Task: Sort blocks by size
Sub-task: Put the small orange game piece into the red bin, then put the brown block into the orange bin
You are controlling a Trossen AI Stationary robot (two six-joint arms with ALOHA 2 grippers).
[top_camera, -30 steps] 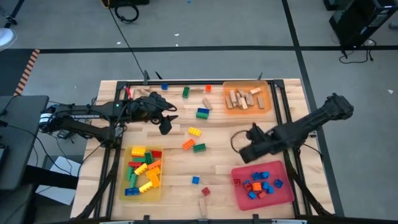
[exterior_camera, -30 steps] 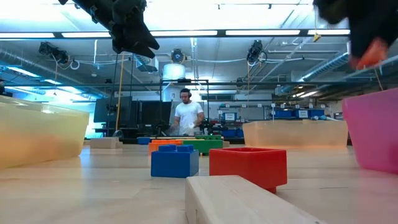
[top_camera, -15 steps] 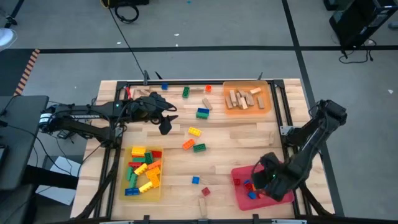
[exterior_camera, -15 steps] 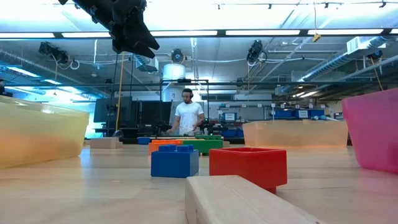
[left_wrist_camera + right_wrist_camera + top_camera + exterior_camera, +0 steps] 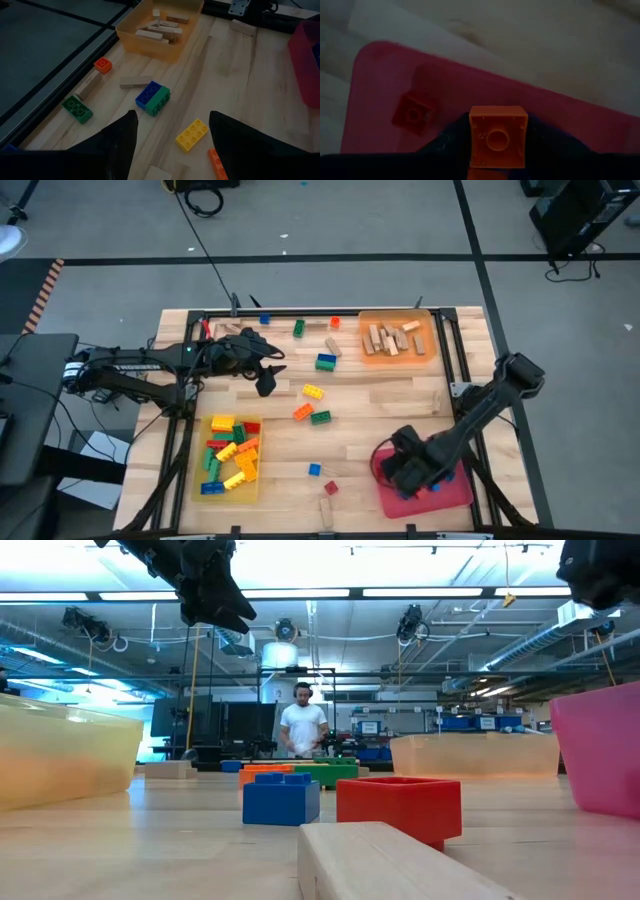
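My right gripper hangs over the red tray at the near right, shut on a small orange block. A small red block lies in the tray under it. My left gripper hovers open above the far left of the table, touching nothing. Ahead of it lie loose blocks: a yellow one, a blue-green pair and a green one. In the low view the left gripper shows at the top left and the right hand at the top right. My right gripper pinches the small orange block by two opposite sides between its two fingers. The fingers come from above, pointing down. The block hangs level with its hollow underside up, lifted clear above the red tray's floor.
A yellow tray with mid-sized blocks stands near left, and an orange tray with wooden pieces far right. Loose blocks lie mid-table. A small blue, a small red and a wooden piece lie near the front edge.
My right gripper has swung from the middle right of the table toward the near edge and sunk over the red tray. It has carried the orange block along and stayed shut on it.
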